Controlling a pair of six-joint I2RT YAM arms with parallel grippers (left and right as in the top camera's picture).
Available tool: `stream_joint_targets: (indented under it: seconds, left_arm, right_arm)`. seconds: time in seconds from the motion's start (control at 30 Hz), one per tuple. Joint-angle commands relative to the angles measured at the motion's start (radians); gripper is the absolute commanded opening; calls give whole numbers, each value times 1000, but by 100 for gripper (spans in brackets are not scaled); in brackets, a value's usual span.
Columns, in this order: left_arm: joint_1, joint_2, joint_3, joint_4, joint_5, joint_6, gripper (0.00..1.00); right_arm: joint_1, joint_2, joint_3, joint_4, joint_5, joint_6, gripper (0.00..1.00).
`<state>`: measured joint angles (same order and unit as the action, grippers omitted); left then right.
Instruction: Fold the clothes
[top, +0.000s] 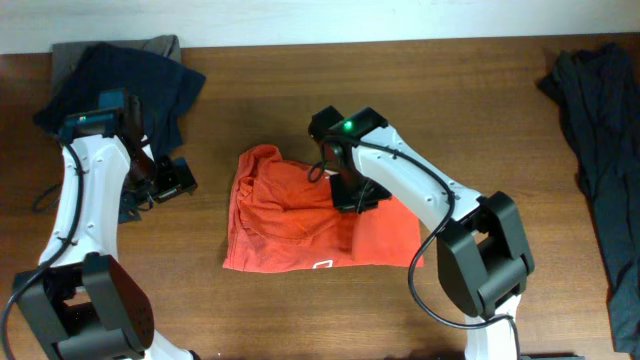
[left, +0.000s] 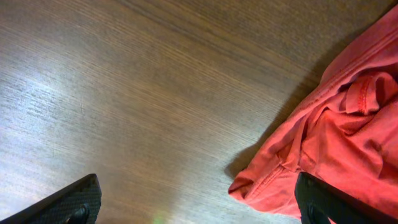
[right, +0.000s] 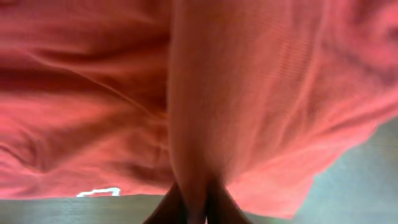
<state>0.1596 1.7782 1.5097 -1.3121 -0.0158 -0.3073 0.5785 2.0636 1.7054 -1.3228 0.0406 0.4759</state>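
The red-orange T-shirt (top: 290, 225) lies crumpled and partly folded at the table's middle, with a bit of white print (top: 322, 265) at its near edge. My right gripper (top: 355, 195) is over the shirt's upper right part. In the right wrist view the gripper (right: 196, 210) pinches a raised ridge of the shirt's cloth (right: 249, 81) between its fingers. My left gripper (top: 172, 180) hovers open to the left of the shirt. In the left wrist view its fingers (left: 78, 202) stand wide apart over bare wood, the right one beside the shirt's hem (left: 336, 137).
A heap of dark blue and grey clothes (top: 120, 85) lies at the back left, behind the left arm. Another dark garment (top: 600, 150) hangs along the table's right edge. The wooden tabletop (top: 260, 100) surrounds the shirt.
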Motion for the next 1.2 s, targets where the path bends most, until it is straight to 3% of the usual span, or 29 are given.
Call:
stream_joint_targets:
  seconds: [0.0, 0.07, 0.4, 0.43, 0.5, 0.57, 1.17]
  left_arm:
    - [6, 5, -4, -2, -8, 10, 99]
    - [6, 5, -4, -2, -7, 9, 99]
    - [6, 5, -4, -2, -7, 9, 99]
    - [6, 5, -4, -1, -7, 9, 99]
    - [6, 5, -4, 1, -7, 9, 99]
    - [6, 5, -4, 2, -8, 9, 99]
    - [6, 5, -4, 1, -8, 10, 99]
  right_arm:
    - [18, -12, 19, 4, -11, 16, 44]
    - [18, -12, 19, 4, -11, 16, 51]
    - [-51, -14, 124, -8, -4, 12, 50]
    - [-64, -14, 134, -3, -4, 11, 47]
    - [-124, -9, 134, 43, -11, -18, 20]
    - [-143, -1, 121, 80, -28, -27, 4]
    - [-144, 140, 32, 326, -154, -3, 4]
